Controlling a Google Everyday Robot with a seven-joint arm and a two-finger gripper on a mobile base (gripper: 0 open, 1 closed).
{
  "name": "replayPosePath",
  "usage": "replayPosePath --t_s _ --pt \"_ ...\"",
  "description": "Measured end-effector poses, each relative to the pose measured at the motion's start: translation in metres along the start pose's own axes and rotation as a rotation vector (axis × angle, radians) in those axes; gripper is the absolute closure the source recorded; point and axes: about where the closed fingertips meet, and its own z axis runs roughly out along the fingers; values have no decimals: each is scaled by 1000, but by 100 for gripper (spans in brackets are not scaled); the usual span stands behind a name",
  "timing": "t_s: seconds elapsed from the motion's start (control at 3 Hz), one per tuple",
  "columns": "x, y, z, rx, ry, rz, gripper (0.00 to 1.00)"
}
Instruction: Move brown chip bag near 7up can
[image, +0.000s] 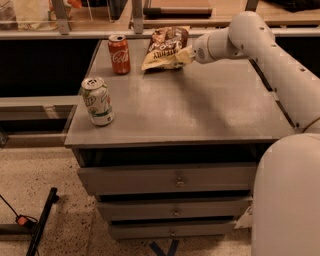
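The brown chip bag (166, 47) lies at the back of the grey table (200, 105), dark brown above and cream-yellow below. My gripper (188, 53) comes in from the right and is shut on the bag's right lower edge, which is tipped up slightly. The 7up can (97, 101), pale green and white, stands upright near the table's front left corner, well apart from the bag. My white arm (260, 45) stretches over the table's right side.
A red cola can (119, 54) stands upright just left of the bag at the back. Drawers (175, 180) sit under the tabletop. My white base (287, 200) fills the lower right. A shelf rail (65, 34) runs behind the table.
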Motion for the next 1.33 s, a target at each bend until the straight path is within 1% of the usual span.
replayPosePath --t_s 0.33,0.67,1.0,1.33 --pt "-9 5 0 -2 -21 -27 100" --pt "-8 15 -14 -33 -55 -45 100" --pt "2 34 -52 -68 -100 -13 100" --pt "40 58 -99 -98 -142 39 100"
